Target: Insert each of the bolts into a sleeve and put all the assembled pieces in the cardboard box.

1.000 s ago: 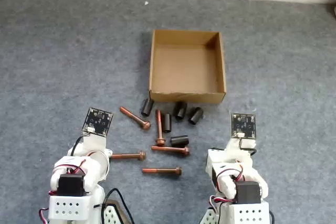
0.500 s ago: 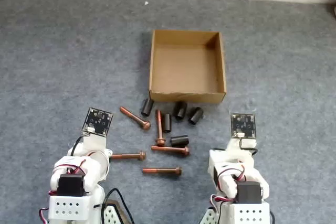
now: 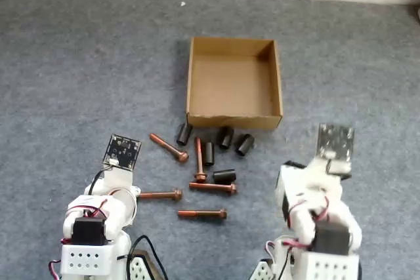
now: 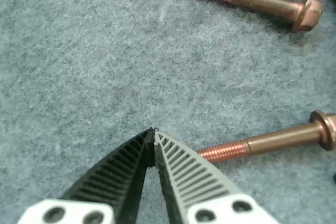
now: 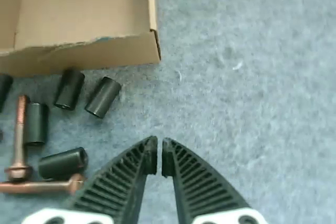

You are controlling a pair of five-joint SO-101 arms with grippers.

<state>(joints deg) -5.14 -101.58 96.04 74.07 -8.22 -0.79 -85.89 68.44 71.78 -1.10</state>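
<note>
- The box (image 3: 234, 121) sits open-topped at the middle of the table (image 3: 79, 63), toward the far edge.
- Five black sleeves (image 3: 225, 138) lie loose on the table just in front of the box's near wall.
- Five copper bolts (image 3: 213, 187) lie scattered among the sleeves and on toward the near edge, each one bare and outside a sleeve.
- The left gripper (image 4: 154, 135) is by the near edge, left of the bolts. Its jaws are pressed together on nothing, and its tips are low beside one bolt's threaded end.
- The right gripper (image 5: 159, 148) is by the near edge, right of the parts, jaws all but closed and gripping nothing.
</note>
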